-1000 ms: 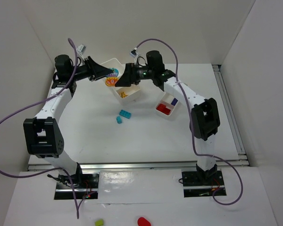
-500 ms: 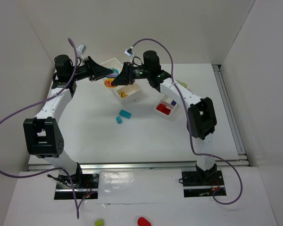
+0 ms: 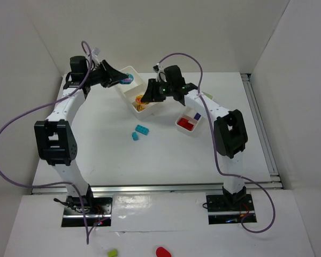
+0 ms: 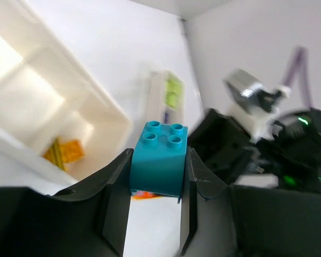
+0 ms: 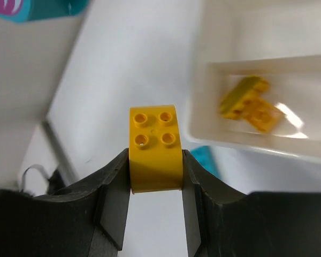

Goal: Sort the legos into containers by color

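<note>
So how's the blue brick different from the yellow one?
The blue brick is turquoise, the yellow brick orange-yellow. The left claw pinches the blue brick, the right claw the yellow brick. The blue brick hangs by the tray's far end, the yellow brick by the near end, where yellow pieces lie. Both are square with four studs.

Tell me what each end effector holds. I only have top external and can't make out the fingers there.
Observer: The right end effector is shut on a yellow-orange brick, four studs facing the wrist camera.
Operator: Left?
Observer: The left end effector is shut on a cyan brick, also four studs.
Operator: Is the yellow one over the tray?
Observer: Yes, though in the right wrist view the tray compartment holding yellow-orange pieces sits to the right of the brick.
</note>
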